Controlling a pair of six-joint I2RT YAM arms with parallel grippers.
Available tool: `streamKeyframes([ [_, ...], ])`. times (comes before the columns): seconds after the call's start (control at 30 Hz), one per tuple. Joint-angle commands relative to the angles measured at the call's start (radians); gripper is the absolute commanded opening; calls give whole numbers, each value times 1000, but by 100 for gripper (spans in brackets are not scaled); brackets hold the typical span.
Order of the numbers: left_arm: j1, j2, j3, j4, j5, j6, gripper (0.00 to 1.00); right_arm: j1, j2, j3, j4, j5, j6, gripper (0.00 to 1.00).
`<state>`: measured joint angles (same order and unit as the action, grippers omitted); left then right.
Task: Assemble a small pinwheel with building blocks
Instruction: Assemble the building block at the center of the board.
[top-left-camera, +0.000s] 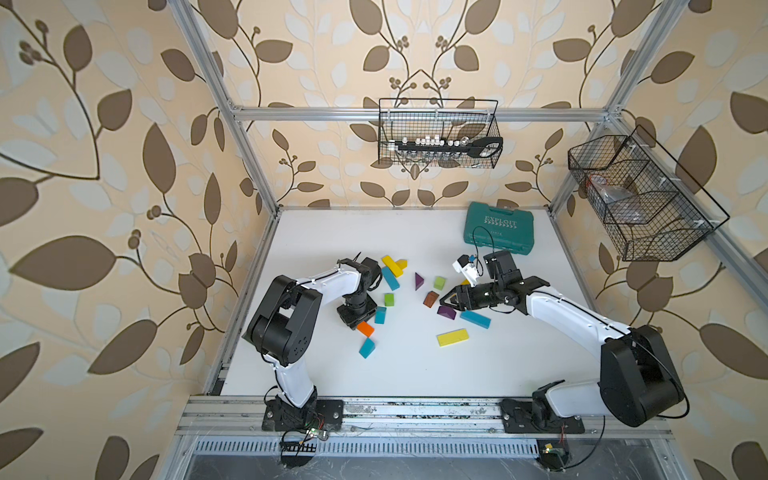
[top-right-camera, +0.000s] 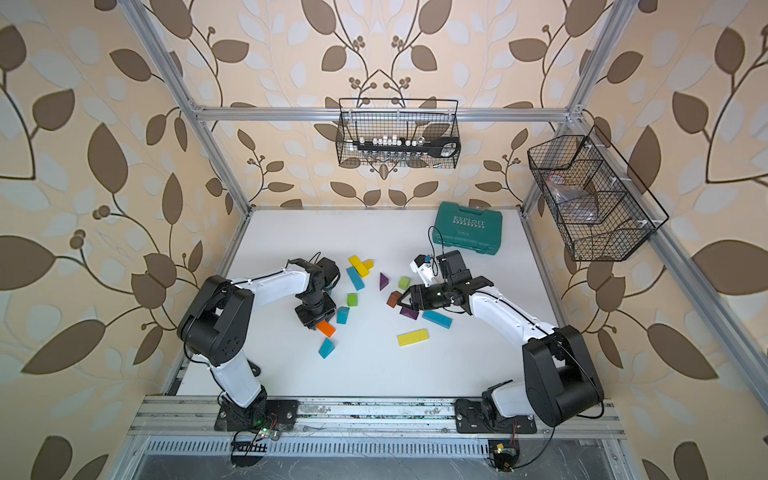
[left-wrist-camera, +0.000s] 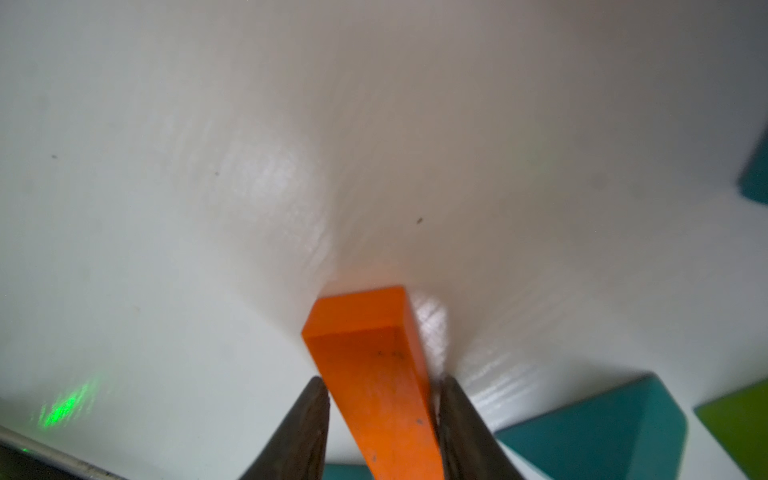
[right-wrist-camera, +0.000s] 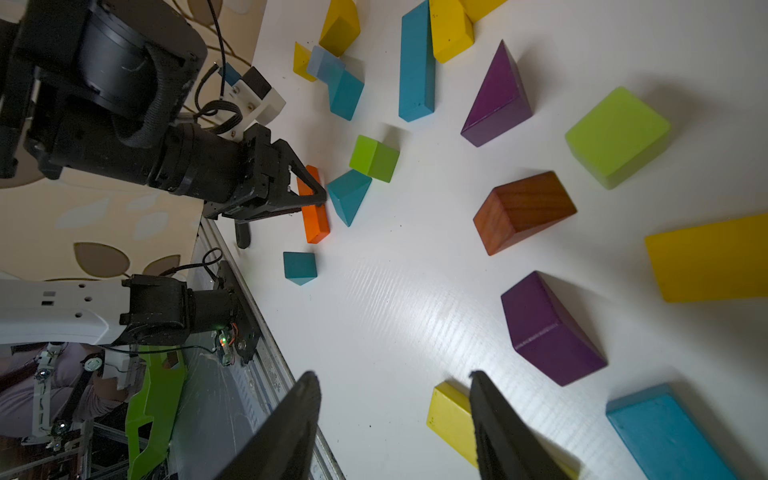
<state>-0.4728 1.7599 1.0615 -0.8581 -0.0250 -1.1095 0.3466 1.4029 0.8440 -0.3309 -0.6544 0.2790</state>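
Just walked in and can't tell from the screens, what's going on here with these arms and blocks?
The left gripper has its jaws against both sides of an orange bar that lies on the white table. The right gripper hovers open and empty near the brown wedge and a purple wedge. Nothing is assembled yet.

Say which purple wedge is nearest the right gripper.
The purple wedge lying low beside the teal bar, just by the right gripper; the other purple wedge stands upright, farther off.
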Motion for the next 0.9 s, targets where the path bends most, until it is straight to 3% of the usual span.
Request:
streamKeyframes([
  [0.0,66,-56,-51,-15,-16,126,41,2,-11,-15,12,-21,-11,59],
  [0.33,143,27,79,-45,45,563,17,0,20,-7,3,-16,-11,58],
  [0.47,143,56,127,-70,46,699,16,-2,31,-6,3,-17,-9,58],
  [0.87,162,151,238,-133,-39,894,17,-7,61,2,-1,-27,-9,59],
])
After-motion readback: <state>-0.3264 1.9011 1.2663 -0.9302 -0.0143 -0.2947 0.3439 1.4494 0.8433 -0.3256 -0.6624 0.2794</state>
